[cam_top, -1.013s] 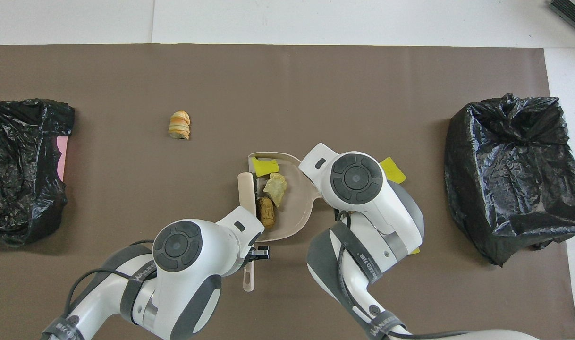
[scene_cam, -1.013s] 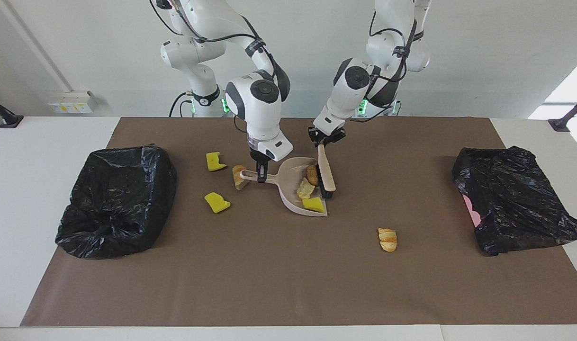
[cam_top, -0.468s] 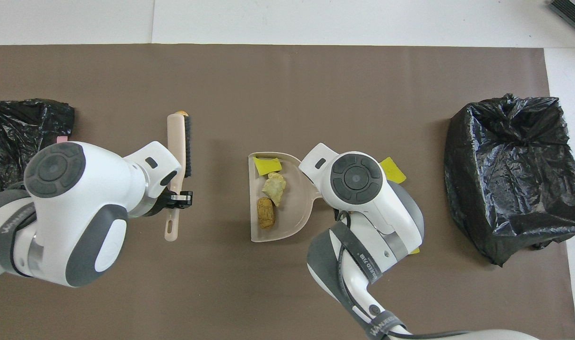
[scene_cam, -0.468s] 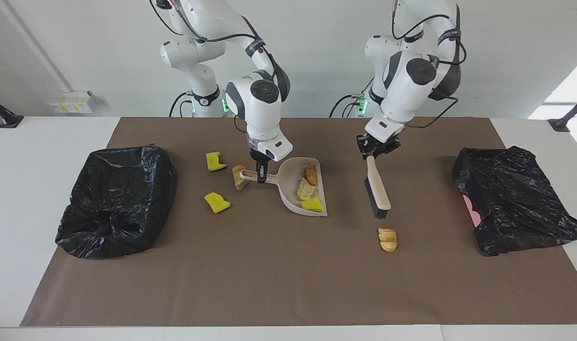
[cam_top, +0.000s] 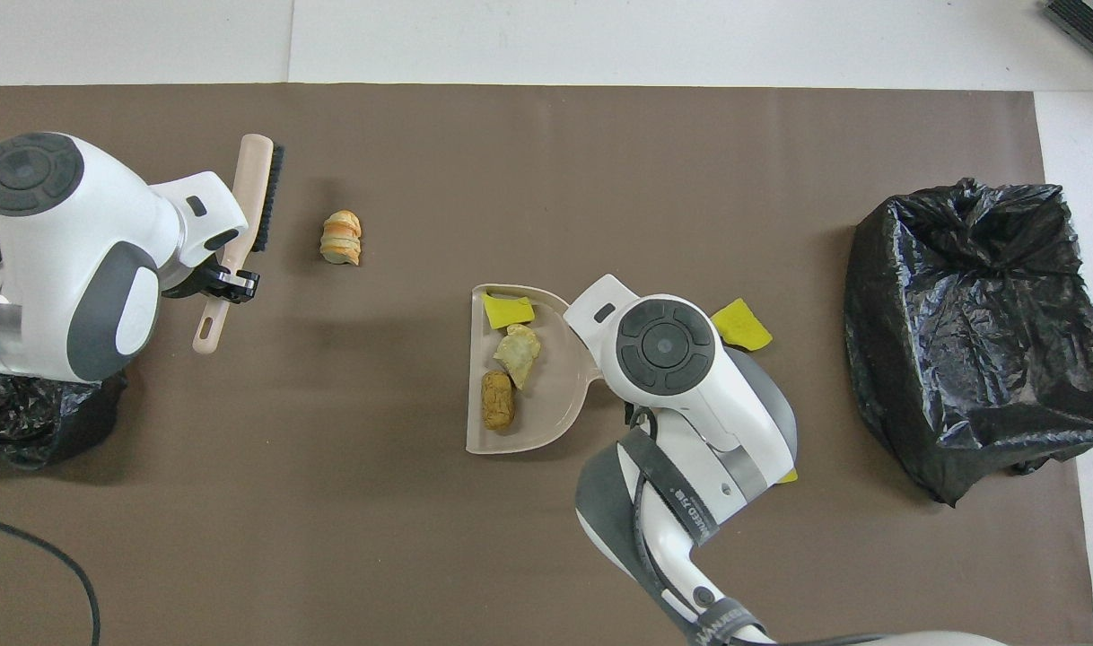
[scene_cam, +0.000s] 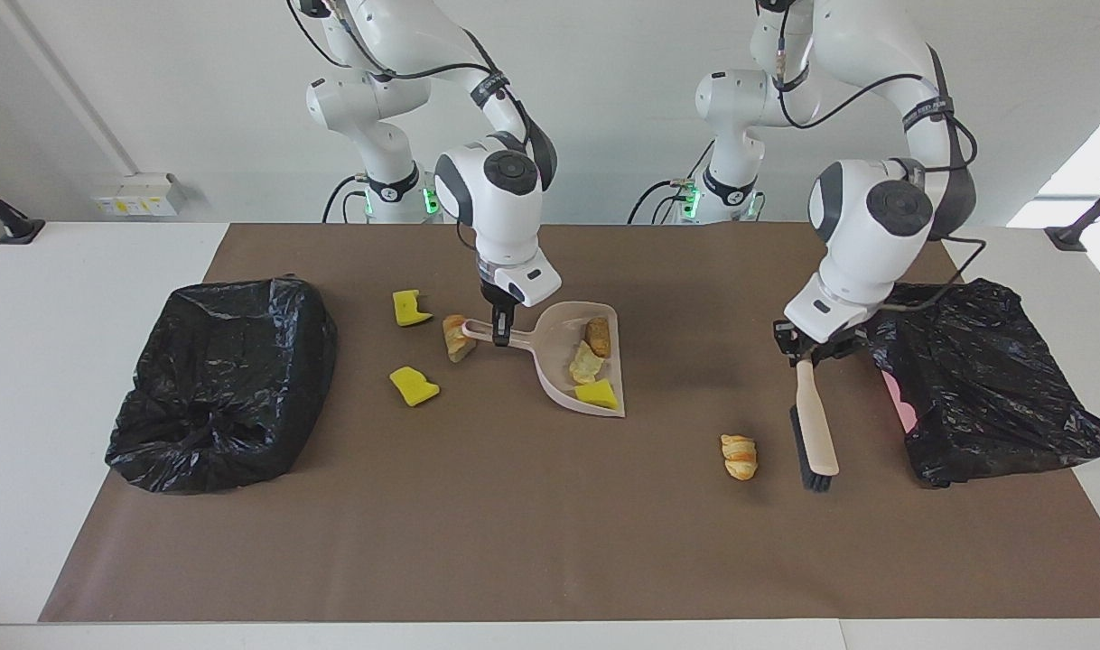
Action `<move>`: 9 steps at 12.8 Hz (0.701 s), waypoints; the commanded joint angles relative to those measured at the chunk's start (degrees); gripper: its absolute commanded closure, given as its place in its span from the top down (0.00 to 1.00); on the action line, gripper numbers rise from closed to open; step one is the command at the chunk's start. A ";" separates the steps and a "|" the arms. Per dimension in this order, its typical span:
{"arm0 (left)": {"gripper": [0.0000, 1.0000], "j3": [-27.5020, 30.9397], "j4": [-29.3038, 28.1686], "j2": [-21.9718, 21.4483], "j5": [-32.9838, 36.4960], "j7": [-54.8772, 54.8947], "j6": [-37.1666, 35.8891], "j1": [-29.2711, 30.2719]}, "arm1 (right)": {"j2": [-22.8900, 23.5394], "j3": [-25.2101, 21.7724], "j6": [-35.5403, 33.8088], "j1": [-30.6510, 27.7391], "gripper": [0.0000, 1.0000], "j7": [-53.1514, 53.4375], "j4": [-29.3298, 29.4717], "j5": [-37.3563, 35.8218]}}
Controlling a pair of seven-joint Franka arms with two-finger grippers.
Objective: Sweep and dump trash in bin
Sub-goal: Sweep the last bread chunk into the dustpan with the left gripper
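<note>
Left arm has swung the brush (scene_cam: 814, 440) away from the dustpan (scene_cam: 575, 361) toward its own end of the table — now beside the croissant-like piece (scene_cam: 740, 456), bristle end clear of the mat. Left gripper (scene_cam: 808, 350) clamped on the brush handle, next to the black-bagged bin (scene_cam: 979, 379) at that end. Right gripper (scene_cam: 501, 327) closed on the dustpan handle. In the pan: yellow foam wedge (scene_cam: 597, 393), pale lump (scene_cam: 584, 362), brown lump (scene_cam: 597, 335). On the mat toward the right arm's end — two yellow wedges (scene_cam: 409, 307) (scene_cam: 413, 385) and a bread lump (scene_cam: 454, 336), near the second bagged bin (scene_cam: 220, 384).
</note>
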 commanded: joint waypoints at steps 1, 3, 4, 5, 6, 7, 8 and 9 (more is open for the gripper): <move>0.00 -0.87 6.84 5.36 4.92 2.03 -1.69 0.82 | -0.37 0.10 -0.46 0.43 0.00 3.17 -0.48 -0.97; 0.00 -0.87 5.54 6.07 5.63 2.12 -1.07 -1.19 | -0.37 0.10 -0.55 0.43 0.00 3.17 -0.48 -0.97; 0.00 -1.05 3.79 5.55 5.28 2.04 -1.42 -2.34 | -0.37 0.10 -0.55 0.43 0.00 3.09 -0.48 -0.97; 0.00 -1.05 1.42 5.11 5.10 1.69 -0.99 -3.74 | -0.37 0.10 -0.64 0.43 0.00 3.17 -0.48 -0.97; 0.00 -0.96 -0.60 5.10 4.93 0.99 -0.63 -5.84 | -0.37 0.10 -0.64 0.43 0.00 3.17 -0.48 -0.97; 0.00 -1.22 -2.54 4.41 4.93 -1.11 -1.07 -6.12 | -0.37 0.10 -0.72 0.43 0.00 3.17 -0.48 -0.97; 0.00 -1.31 -4.21 3.44 4.58 -2.08 -1.24 -6.74 | -0.37 0.10 -0.73 0.43 0.00 3.17 -0.48 -0.97; 0.00 -1.31 -5.97 2.04 1.79 -3.23 -1.42 -8.13 | -0.37 0.10 -0.81 0.34 0.00 3.17 -0.48 -1.06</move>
